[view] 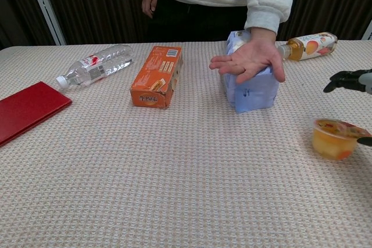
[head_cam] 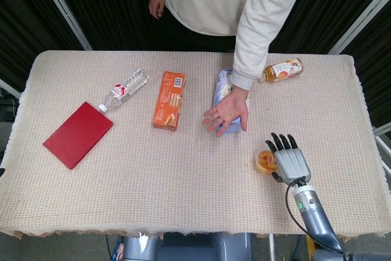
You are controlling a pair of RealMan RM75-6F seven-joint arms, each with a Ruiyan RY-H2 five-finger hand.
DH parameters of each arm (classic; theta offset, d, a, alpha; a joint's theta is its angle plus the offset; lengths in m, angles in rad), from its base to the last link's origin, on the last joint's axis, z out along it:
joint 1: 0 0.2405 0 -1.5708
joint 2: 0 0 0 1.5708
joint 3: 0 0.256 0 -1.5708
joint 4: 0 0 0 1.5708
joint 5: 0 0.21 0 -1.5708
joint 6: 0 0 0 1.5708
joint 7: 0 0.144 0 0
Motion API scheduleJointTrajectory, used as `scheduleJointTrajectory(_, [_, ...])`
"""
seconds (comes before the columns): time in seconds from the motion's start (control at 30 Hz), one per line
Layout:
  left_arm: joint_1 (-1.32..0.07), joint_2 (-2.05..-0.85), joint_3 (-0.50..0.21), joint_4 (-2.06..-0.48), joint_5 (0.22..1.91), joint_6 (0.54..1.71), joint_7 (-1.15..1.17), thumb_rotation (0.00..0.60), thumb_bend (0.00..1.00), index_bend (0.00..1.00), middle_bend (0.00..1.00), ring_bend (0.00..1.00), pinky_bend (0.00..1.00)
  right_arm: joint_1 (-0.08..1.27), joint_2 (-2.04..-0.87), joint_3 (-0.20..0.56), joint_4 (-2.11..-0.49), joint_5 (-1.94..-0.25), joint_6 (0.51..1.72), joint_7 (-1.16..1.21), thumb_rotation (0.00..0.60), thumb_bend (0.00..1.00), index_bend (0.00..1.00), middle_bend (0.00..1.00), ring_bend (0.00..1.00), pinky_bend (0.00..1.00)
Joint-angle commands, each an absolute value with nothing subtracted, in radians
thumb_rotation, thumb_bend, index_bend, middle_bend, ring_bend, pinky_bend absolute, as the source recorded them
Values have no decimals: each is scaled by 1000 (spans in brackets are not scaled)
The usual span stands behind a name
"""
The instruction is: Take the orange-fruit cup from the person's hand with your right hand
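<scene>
The orange-fruit cup [head_cam: 264,161] [view: 335,139] stands upright on the tablecloth at the right. My right hand [head_cam: 288,158] [view: 351,82] is just to its right with fingers spread and straight, holding nothing. In the chest view only the fingertips show at the frame's right edge, above the cup. The person's hand [head_cam: 226,112] [view: 249,60] hovers palm-up and empty over the blue pack [head_cam: 223,87] [view: 251,89]. My left hand is not in either view.
An orange carton [head_cam: 169,99] [view: 157,76] lies mid-table, a water bottle [head_cam: 124,88] [view: 96,64] and a red book [head_cam: 77,134] [view: 26,109] to the left. A juice bottle [head_cam: 280,70] [view: 306,46] lies at the far right. The person stands behind the far edge.
</scene>
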State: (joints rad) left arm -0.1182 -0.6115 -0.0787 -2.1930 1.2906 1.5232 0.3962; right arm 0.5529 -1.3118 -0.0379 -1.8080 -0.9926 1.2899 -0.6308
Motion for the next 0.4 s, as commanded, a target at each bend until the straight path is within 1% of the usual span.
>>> scheduleJointTrajectory(0.03, [-114,-617,-81,-2186,1302,1534,384,600,153,12,0,0,0,498,-1262,-74,-1802,-1091,1364,-607,600,167,107,0,0,0])
scheduleJointTrajectory(0.13, [-112,-620,-82,-2179,1307,1538,377,600,153,8,0,0,0,457,-1228,-102,-1795,-1166,1419,-571,600,166,98,0,0,0])
scheduleJointTrajectory(0.2, [-111,-620,-82,-2175,1307,1539,377,600,152,4,0,0,0,436,-1215,-117,-1786,-1210,1450,-545,600,164,70,0,0,0])
scheduleJointTrajectory(0.23, [-111,-621,-82,-2172,1307,1539,374,600,153,2,0,0,0,408,-1205,-138,-1763,-1276,1492,-511,600,163,61,0,0,0])
scheduleJointTrajectory(0.3, [-109,-618,-81,-2169,1309,1537,369,600,153,1,0,0,0,378,-1202,-158,-1718,-1350,1533,-471,600,161,42,0,0,0])
scheduleJointTrajectory(0.4, [-106,-613,-82,-2168,1314,1542,354,600,152,0,0,0,0,353,-1207,-156,-1676,-1418,1571,-422,600,162,31,0,0,0])
